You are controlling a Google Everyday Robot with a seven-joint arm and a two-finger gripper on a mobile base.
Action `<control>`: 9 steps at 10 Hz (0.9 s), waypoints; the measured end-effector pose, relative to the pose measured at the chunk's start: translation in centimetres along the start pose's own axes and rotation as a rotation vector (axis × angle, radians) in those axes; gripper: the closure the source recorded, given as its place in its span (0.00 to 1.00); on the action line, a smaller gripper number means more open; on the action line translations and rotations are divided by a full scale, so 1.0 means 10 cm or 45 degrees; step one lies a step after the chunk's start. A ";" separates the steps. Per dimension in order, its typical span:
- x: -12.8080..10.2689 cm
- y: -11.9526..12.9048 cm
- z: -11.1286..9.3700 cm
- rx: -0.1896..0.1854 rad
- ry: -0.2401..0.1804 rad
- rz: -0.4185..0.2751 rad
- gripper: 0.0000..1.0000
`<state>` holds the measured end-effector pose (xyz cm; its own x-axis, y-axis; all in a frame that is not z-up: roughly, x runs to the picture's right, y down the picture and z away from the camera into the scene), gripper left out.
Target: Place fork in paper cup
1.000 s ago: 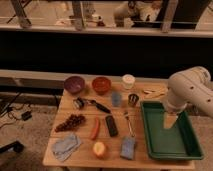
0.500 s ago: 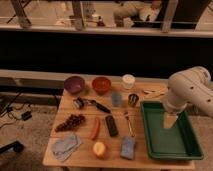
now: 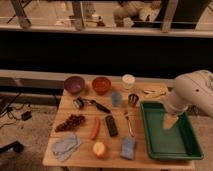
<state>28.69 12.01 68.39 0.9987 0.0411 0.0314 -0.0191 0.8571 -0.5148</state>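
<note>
Silver fork beside green tray, gripper over tray, jaws apart

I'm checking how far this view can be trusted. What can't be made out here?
Camera view:
- Fork: tines too small to tell its head end.
- Paper cup: inside blurred.
- Tool, over the tray: hides the tray floor beneath it.
- Arm: cut off by the right edge.
</note>
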 end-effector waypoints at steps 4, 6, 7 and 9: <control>-0.31 0.08 0.14 0.005 -0.018 -0.148 0.20; -0.42 0.12 0.22 0.007 -0.019 -0.201 0.20; -0.48 0.13 0.24 0.008 -0.019 -0.222 0.20; -0.71 0.13 0.30 0.009 -0.033 -0.269 0.20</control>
<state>21.43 14.36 70.06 0.9790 -0.1268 0.1598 0.1901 0.8516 -0.4885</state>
